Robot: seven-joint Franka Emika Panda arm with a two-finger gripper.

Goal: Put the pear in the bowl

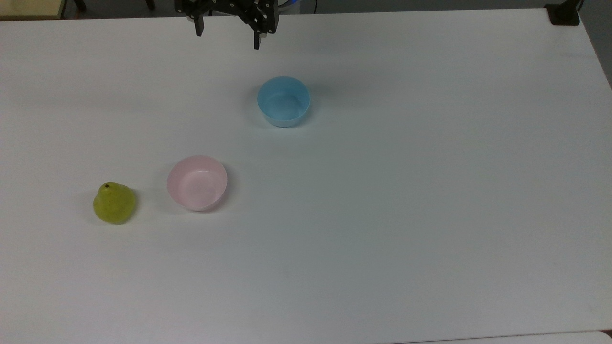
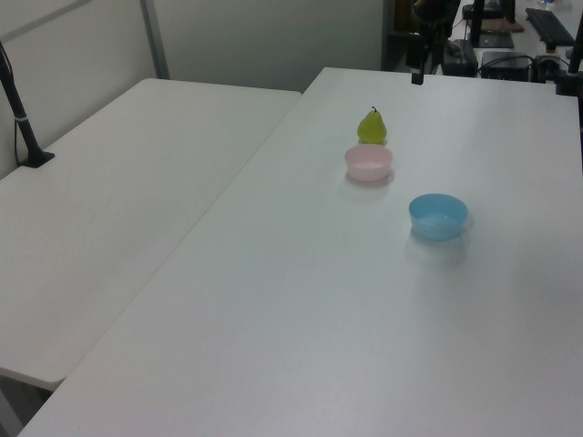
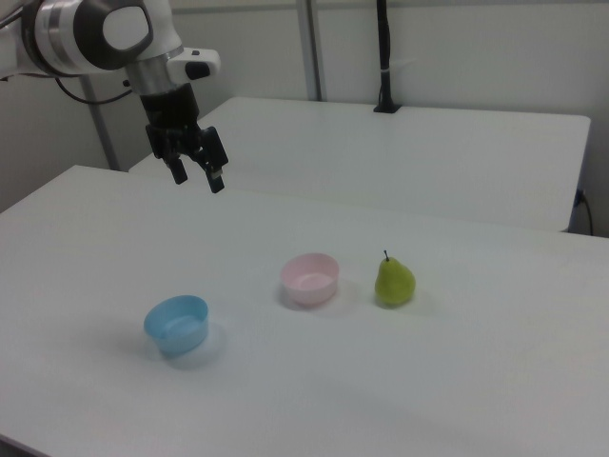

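Pear stands upright just beside the pink bowl on the table, while the gripper (spread wide, empty) hangs above its far edge, presumably ready to approach.

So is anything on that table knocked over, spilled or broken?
Nothing stands out. The pear stands upright on the table beside the pink bowl, not touching it. The blue bowl sits apart; both bowls are upright and empty. The gripper hangs open above the table.

A white, rounded arm with grey joint caps carries a black gripper with slim black fingers.
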